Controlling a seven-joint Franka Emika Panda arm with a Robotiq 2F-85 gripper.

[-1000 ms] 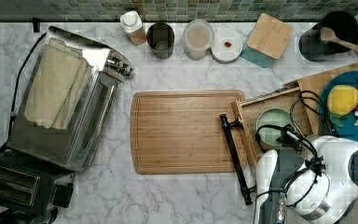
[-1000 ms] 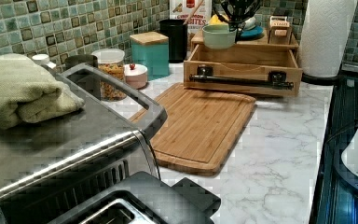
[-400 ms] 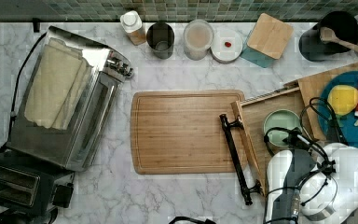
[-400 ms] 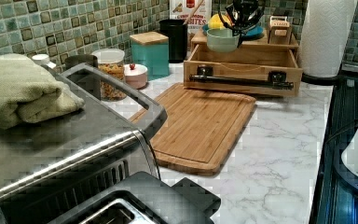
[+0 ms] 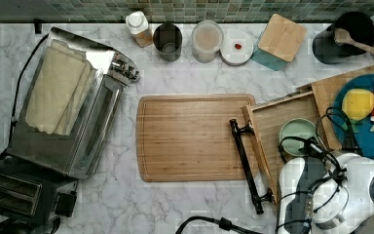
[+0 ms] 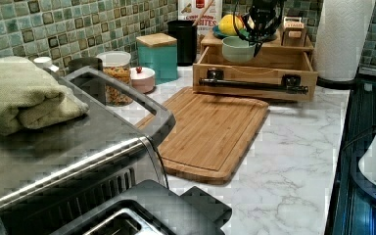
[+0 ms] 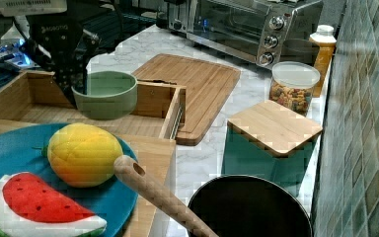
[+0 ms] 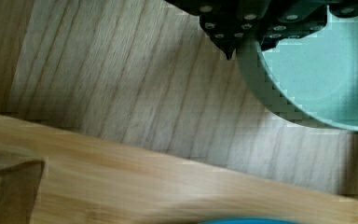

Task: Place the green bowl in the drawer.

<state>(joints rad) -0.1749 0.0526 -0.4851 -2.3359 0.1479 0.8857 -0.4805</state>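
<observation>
One green bowl [image 5: 297, 136], one drawer [image 5: 272, 122] and one cutting board [image 5: 190, 137] are counted. One blue plate [image 5: 370, 139] with three toy fruits is seen. Near the back edge of the bench one bottle [image 5: 139, 27], one dark cup [image 5: 167, 41], one jar [image 5: 207, 41] and one teal canister [image 5: 278, 41] are counted.

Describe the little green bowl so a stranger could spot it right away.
Find the long wooden cutting board mid-counter. Beside it, the open light-wood drawer has the small pale mint-green bowl over it. Unlike the big blue plate of toy fruit nearby, it is plain and empty.
</observation>
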